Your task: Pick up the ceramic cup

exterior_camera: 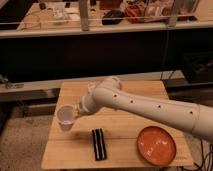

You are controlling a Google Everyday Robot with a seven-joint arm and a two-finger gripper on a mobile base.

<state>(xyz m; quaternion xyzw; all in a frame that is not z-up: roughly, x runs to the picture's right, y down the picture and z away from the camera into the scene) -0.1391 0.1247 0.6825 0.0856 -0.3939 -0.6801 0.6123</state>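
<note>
1 wooden worktop (75,150) is in view, and 3 kinds of thing show at it, 1 of each. There is 1 cup (65,117), white, at the 9 o'clock edge. There is 1 plate (157,145), orange and round, at 4 o'clock. There is 1 black item (99,144) near 6 o'clock, flat and long, which reads as 2 strips side by side. 1 white arm (150,107) reaches in from 3 o'clock and ends in 1 set of jaws at 9 o'clock, against the cup. Behind stand 2 grey posts (85,15); the clutter beyond is too blurred to count.
</note>
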